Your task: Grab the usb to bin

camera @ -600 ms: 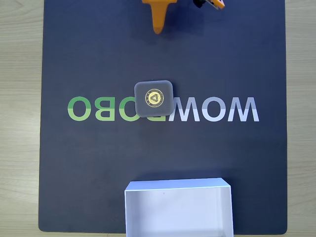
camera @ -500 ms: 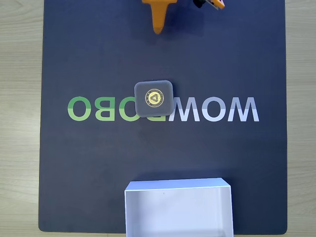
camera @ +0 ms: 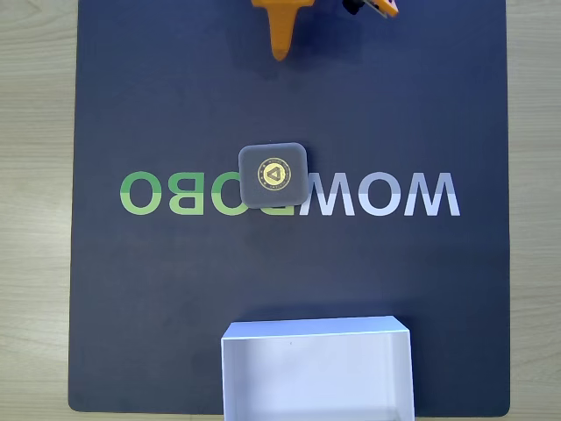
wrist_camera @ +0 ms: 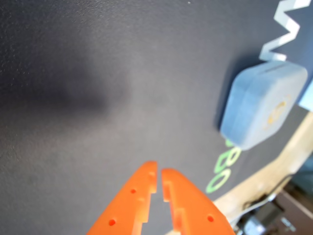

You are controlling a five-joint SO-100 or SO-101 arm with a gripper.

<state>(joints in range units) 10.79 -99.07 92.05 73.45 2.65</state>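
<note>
The usb (camera: 273,174), a dark grey square block with a gold round emblem, lies flat at the middle of the dark mat, over the printed letters. In the wrist view the usb (wrist_camera: 264,107) sits to the upper right of the fingers, apart from them. The bin (camera: 316,328), a white shallow box, stands empty at the mat's near edge in the fixed view. My orange gripper (camera: 280,53) pokes in from the top edge, well above the usb. In the wrist view the gripper (wrist_camera: 159,169) is shut, its tips almost touching, with nothing between them.
A dark mat (camera: 158,289) with green and white lettering covers most of a pale wooden table (camera: 35,219). Bare mat lies between the gripper and the usb, and between the usb and the bin. Another orange part of the arm (camera: 377,7) shows at the top.
</note>
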